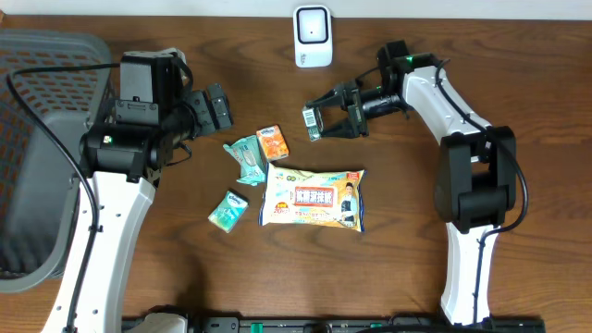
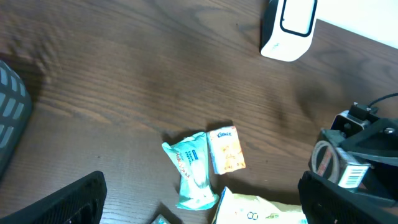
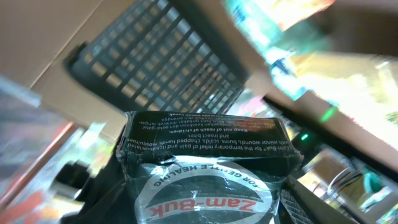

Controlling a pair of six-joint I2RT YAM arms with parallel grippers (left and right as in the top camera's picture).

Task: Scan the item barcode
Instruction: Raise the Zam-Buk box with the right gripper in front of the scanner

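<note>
Box (image 3: 205, 168) in right gripper (image 1: 316, 117), scanner (image 1: 313, 37) nearby — apart

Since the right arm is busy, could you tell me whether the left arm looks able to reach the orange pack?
Probably yes: the left gripper is open and empty, with only bare table between it and the orange pack. The teal pack lies close beside that pack and might get nudged.

The Zam-Buk box (image 3: 205, 168) is cut off at the bottom edge, all behind it blurred; the grey basket (image 1: 55, 55) at the top runs off-frame.
</note>
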